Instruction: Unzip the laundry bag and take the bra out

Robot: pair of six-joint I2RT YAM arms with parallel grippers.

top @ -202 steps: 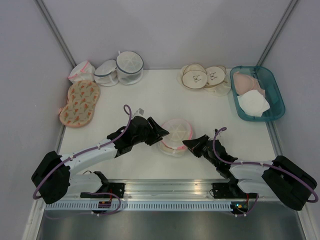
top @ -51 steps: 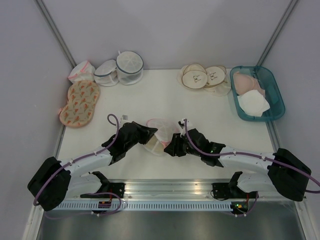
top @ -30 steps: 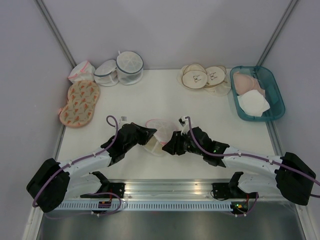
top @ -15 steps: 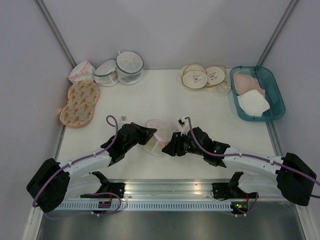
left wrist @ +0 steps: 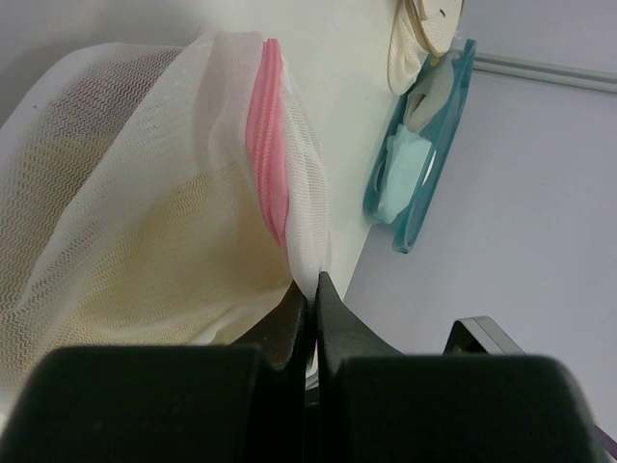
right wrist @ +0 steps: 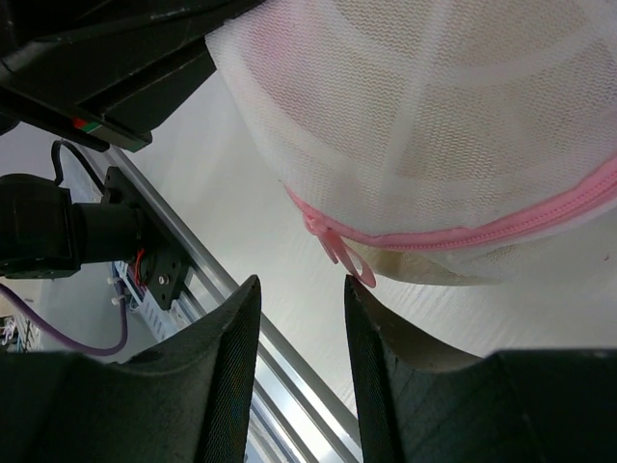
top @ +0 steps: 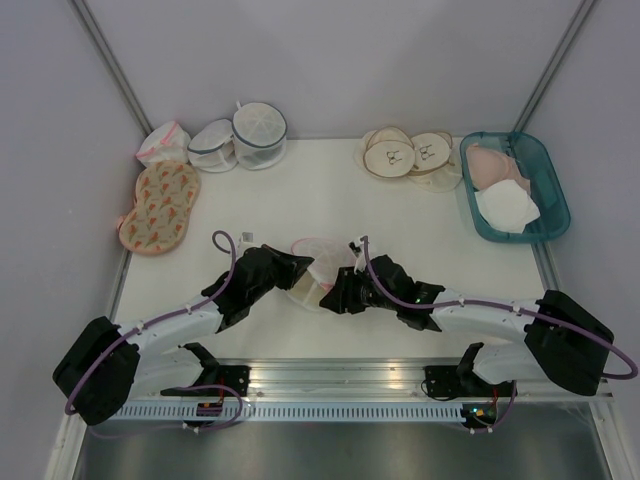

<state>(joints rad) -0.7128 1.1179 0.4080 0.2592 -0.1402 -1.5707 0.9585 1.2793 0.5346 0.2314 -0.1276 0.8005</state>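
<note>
The laundry bag (top: 318,262), a white mesh dome with a pink zipper rim (right wrist: 501,227), is tilted up off the table between both arms. My left gripper (top: 306,266) is shut on a fold of its white mesh (left wrist: 310,260) just beside the pink zipper (left wrist: 265,164). The bra shows only as cream padding through the mesh (left wrist: 164,260). My right gripper (right wrist: 301,282) is open at the bag's near side (top: 330,297). The pink zipper pull (right wrist: 342,253) hangs just above its right fingertip (right wrist: 352,285), not between the fingers.
Two mesh bags with grey-blue rims (top: 258,130) and a pink-edged pouch (top: 160,143) stand at the back left, with patterned cups (top: 160,205) in front. Cream cups (top: 405,152) and a teal tray (top: 552,195) lie at the back right. A metal rail (top: 340,375) runs along the near edge.
My right gripper has slid a little left along the bag's near side, and its jaws have opened slightly. The left gripper has moved a little and shut on the mesh, and the bag has been tilted up.
</note>
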